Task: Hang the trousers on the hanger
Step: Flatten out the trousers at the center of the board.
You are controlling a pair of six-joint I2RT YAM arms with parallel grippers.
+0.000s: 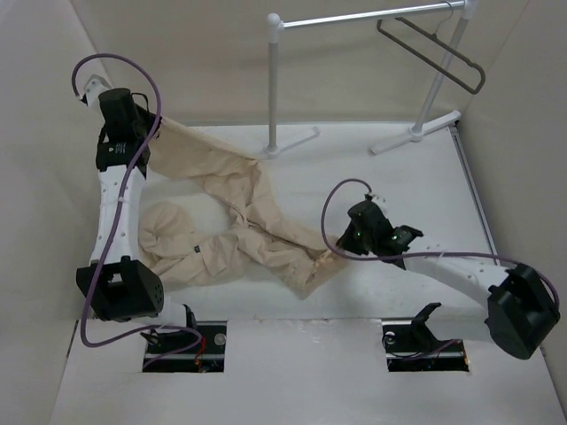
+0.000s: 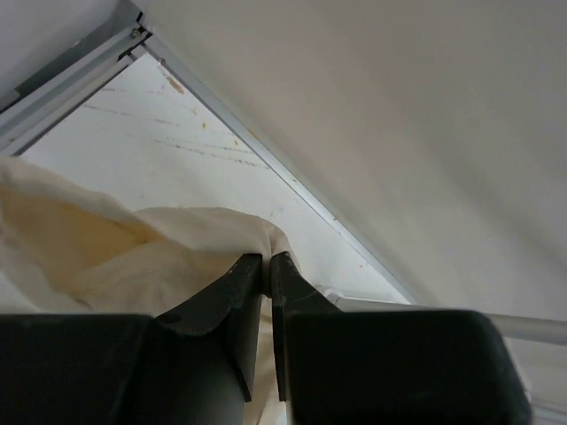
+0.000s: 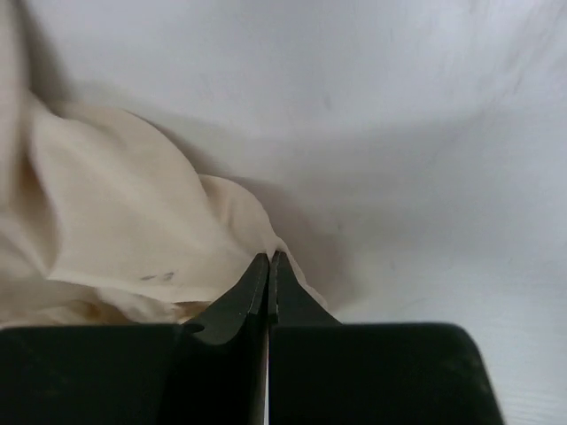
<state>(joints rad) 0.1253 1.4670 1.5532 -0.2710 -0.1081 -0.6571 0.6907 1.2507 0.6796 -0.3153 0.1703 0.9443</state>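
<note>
Both arm bases (image 1: 159, 335) are sitting at the near edge of the white counter (image 1: 390, 181), and the trousers (image 1: 239, 232) are lying crumpled across its left and middle part, legs crossing and twisting. The left fingers (image 1: 151, 124) are reaching to the far left corner and are pinching a fold of the beige cloth, which is rising off the counter up to them. From the left wrist, those fingers (image 2: 252, 267) are standing almost together with the trousers (image 2: 133, 257) draping over and between their tips. The right fingers (image 1: 337, 250) are pressing low at the right end of the garment. From the right wrist, they (image 3: 259, 270) are closing tight on an edge of the cloth (image 3: 124, 221), which is bunching up to the left of them. The hanger (image 1: 436, 55) is hanging by its hook from the bar of the white rack (image 1: 275, 84) at the far side, well apart from the trousers.
</note>
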